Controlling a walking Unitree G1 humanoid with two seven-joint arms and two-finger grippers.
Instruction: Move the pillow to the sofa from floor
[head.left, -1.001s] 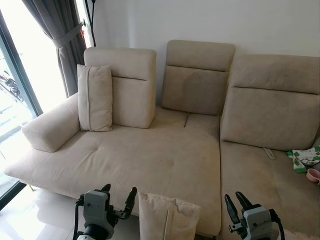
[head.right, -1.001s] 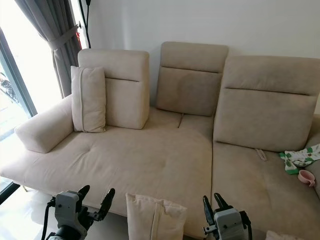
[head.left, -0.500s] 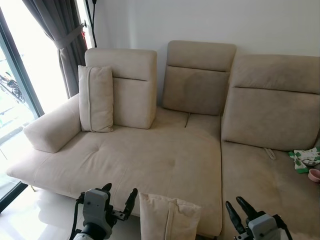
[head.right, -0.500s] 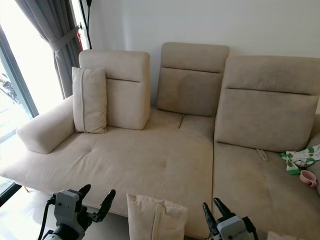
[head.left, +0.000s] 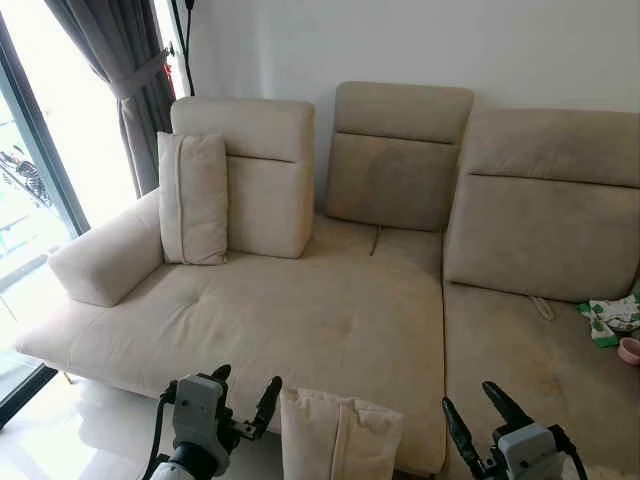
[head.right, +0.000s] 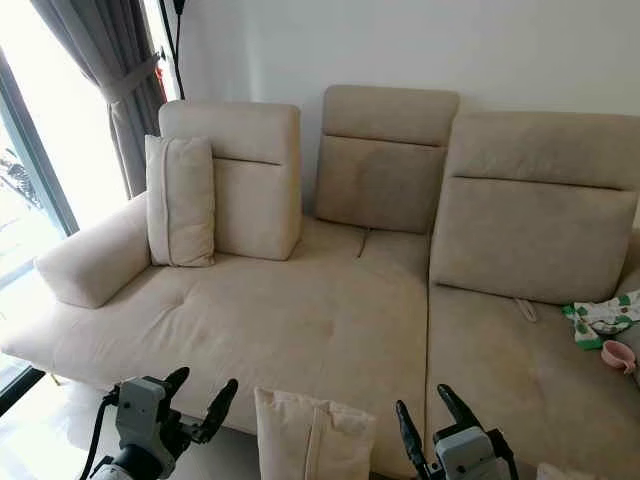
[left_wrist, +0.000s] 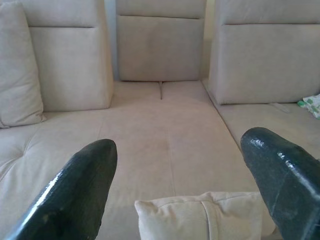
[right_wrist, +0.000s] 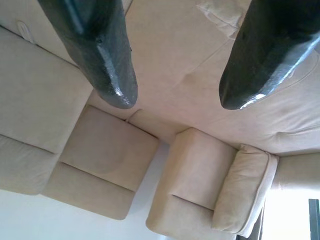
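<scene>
The beige pillow (head.left: 340, 435) is propped on the floor against the front edge of the sofa (head.left: 330, 320), flanked by the left gripper (head.left: 243, 402) and right gripper (head.left: 480, 420), both spread wide and empty. It's probably best pinched from both sides near the top, so it gets lifted cleanly onto the seat.

Two black fingers (right_wrist: 100, 55) stand spread apart over the beige sofa (right_wrist: 200, 75), a cushion (right_wrist: 245, 190) leaning against its backrest.
</scene>
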